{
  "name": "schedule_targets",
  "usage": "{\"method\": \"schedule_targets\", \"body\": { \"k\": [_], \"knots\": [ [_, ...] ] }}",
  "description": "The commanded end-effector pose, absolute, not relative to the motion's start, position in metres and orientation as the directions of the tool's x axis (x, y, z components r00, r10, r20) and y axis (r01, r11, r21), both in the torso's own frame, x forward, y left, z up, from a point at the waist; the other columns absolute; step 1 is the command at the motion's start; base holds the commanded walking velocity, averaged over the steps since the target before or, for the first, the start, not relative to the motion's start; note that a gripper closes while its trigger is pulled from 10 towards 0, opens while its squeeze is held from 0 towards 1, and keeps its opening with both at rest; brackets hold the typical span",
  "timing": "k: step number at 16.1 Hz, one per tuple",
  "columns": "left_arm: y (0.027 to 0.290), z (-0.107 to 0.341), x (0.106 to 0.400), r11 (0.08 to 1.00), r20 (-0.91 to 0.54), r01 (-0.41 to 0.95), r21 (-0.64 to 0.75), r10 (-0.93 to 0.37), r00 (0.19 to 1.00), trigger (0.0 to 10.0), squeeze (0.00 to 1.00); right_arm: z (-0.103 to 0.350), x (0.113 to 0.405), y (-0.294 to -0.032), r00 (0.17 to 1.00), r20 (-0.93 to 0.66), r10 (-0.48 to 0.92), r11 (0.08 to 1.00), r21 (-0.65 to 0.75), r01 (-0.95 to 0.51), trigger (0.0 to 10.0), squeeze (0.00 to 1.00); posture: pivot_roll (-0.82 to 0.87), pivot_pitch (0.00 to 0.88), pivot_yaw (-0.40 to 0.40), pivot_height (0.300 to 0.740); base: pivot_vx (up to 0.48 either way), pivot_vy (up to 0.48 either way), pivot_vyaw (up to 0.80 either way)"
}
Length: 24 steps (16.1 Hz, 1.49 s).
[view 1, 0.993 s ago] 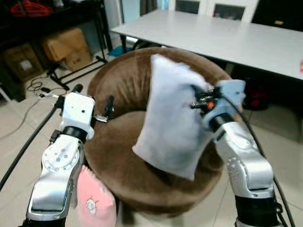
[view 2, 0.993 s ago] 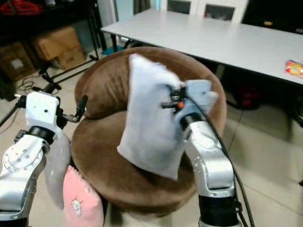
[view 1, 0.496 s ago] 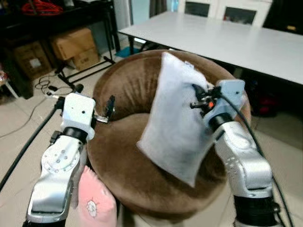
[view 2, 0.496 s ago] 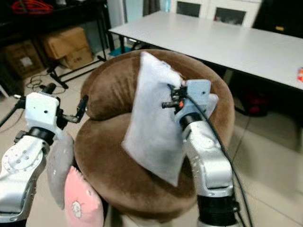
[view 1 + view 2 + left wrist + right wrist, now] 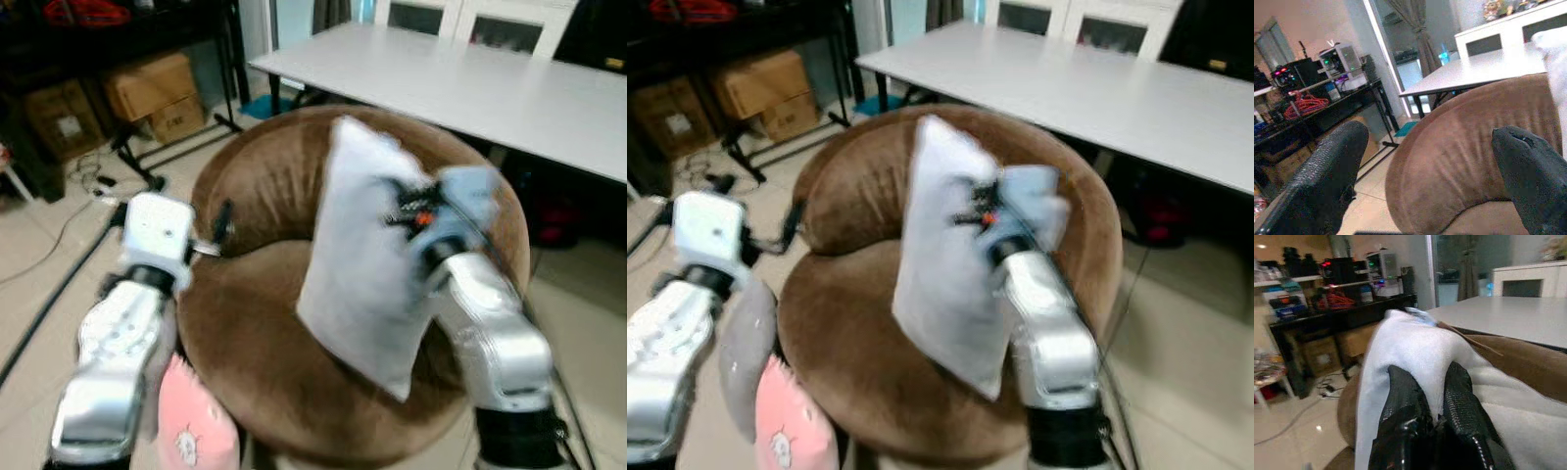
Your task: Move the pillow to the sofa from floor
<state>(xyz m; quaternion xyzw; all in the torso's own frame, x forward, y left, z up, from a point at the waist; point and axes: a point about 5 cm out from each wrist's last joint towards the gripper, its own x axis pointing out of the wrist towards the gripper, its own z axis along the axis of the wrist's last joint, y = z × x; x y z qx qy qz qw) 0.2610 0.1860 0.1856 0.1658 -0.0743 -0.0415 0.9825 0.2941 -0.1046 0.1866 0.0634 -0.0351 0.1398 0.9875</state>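
Centre of the head views: white pillow (image 5: 367,264) upright, tilted, over the seat of the round brown sofa (image 5: 255,333), lower corner near the cushion. At its right edge, right gripper (image 5: 1436,409), black fingers pinched together on a fold of the fabric; clamp plain in the right wrist view, blurred and hidden behind the wrist block in the head views. Left of the frame: left gripper (image 5: 1430,166) level with the sofa's backrest, touching nothing; fingers wide apart in the left wrist view, brown backrest between them. Lower left of the head views: pink cushion (image 5: 196,431) beside the left arm. Upper right: white table (image 5: 470,78) behind the sofa. Upper left: cardboard boxes (image 5: 157,88) under a dark rack.
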Motion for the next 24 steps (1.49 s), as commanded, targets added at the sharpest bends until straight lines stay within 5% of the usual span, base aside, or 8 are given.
{"method": "schedule_targets", "body": {
  "k": [1,8,16,19,24],
  "knots": [
    [0.18,0.188,0.261,0.94,0.138,0.072,0.334,-0.124,0.983,10.0,0.0,0.203,0.294,-0.112,0.955,0.164,0.249,0.958,0.102,-0.267,10.0,0.0,-0.1,0.0,0.023,0.74,0.292,0.0,0.0],
    [0.186,0.182,0.258,0.936,0.094,0.101,0.338,-0.141,0.986,10.0,0.0,0.207,0.296,-0.103,0.944,0.158,0.291,0.943,0.117,-0.31,10.0,0.0,-0.1,0.0,0.022,0.74,0.244,0.0,0.0],
    [0.205,0.156,0.235,0.835,-0.15,0.334,0.437,-0.299,0.942,10.0,0.0,0.193,0.318,-0.041,0.872,-0.079,0.482,0.867,0.183,-0.463,10.0,0.0,-0.07,0.0,0.0,0.74,0.0,0.0,0.0],
    [0.21,0.15,0.225,0.811,-0.208,0.372,0.452,-0.311,0.928,10.0,0.0,0.184,0.333,-0.021,0.849,-0.182,0.497,0.841,0.343,-0.418,10.0,0.0,-0.05,0.0,-0.008,0.74,0.0,0.0,0.0],
    [0.213,0.149,0.217,0.802,-0.235,0.388,0.453,-0.312,0.92,10.0,0.0,0.191,0.36,-0.012,0.874,-0.211,0.438,0.86,0.381,-0.339,10.0,0.0,-0.03,0.0,-0.02,0.74,0.0,0.0,0.0]
  ]
}}
